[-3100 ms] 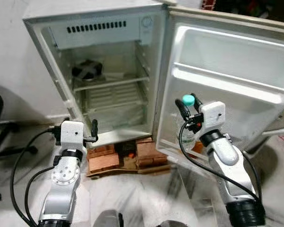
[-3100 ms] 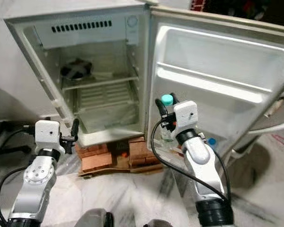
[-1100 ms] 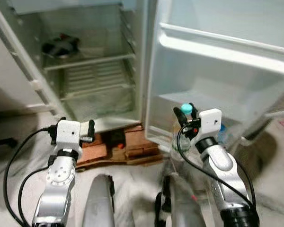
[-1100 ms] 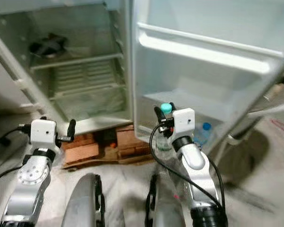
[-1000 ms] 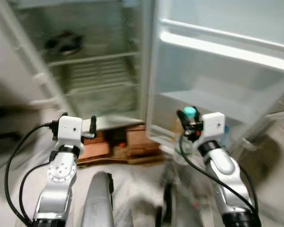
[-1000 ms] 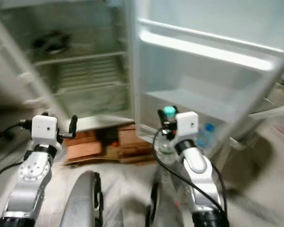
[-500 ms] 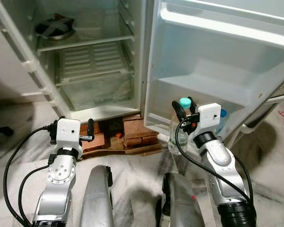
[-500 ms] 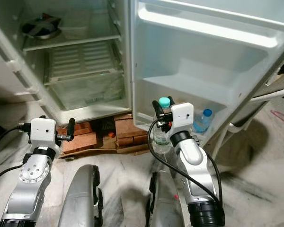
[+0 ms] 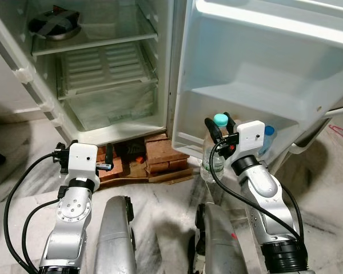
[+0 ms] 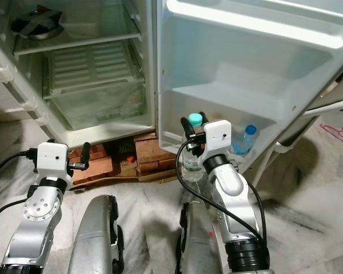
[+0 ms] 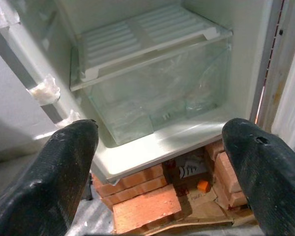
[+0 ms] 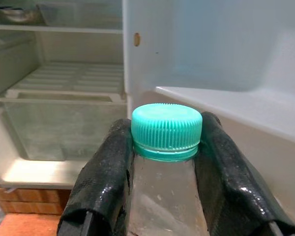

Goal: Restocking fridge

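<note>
The small fridge (image 9: 34, 80) stands open before me, its door (image 9: 263, 63) swung out to the right. My right gripper (image 9: 220, 127) is shut on a clear plastic bottle (image 9: 212, 160) with a teal cap (image 12: 166, 130), gripping its neck just under the cap. It holds the bottle upright in front of the door's bottom shelf (image 9: 186, 140). A second bottle with a blue cap (image 10: 244, 138) stands in that bottom shelf. My left gripper (image 11: 157, 162) is open and held low, facing the clear crisper drawer (image 11: 157, 96).
A dark round pan (image 9: 54, 21) sits on the fridge's upper shelf. Red bricks (image 9: 163, 151) and cardboard prop up the fridge. The floor is pale marble. My two legs (image 9: 117, 240) show at the bottom edge.
The camera has come closer and tilted down, so the fridge sits higher in view. My right gripper still holds the bottle in front of the door's lower shelf. The left arm keeps its pose.
</note>
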